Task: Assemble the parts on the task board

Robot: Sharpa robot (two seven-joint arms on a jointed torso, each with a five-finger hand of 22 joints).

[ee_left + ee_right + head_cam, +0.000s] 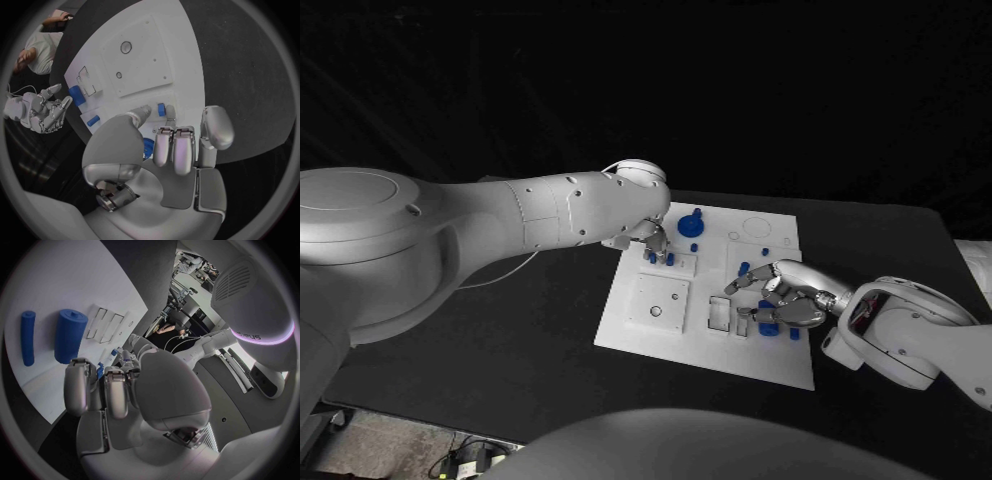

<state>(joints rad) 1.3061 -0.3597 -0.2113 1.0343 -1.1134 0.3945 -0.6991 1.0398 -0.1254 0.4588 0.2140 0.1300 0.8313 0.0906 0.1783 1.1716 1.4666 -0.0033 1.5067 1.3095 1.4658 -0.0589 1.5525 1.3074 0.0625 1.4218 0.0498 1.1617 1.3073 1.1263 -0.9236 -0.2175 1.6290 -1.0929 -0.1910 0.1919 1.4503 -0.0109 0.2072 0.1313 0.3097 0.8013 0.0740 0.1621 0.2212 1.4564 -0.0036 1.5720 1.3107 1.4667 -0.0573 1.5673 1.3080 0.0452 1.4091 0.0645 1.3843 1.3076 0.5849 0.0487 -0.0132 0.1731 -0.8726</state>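
Parts lay scattered on the task board (643,330), the white plate on the black table (488,380). Over its far left corner the left hand (640,236) hovered, fingers loosely curled and gripping nothing, beside two small blue pegs (661,258) and a round blue knob (691,224). Near its right edge the right hand (788,296) rested, fingers bent over blue pieces (767,327); whether it held any, I could not tell.

Matt white task board (661,325), smooth blue plastic parts (69,335) — black matt table (502,350)
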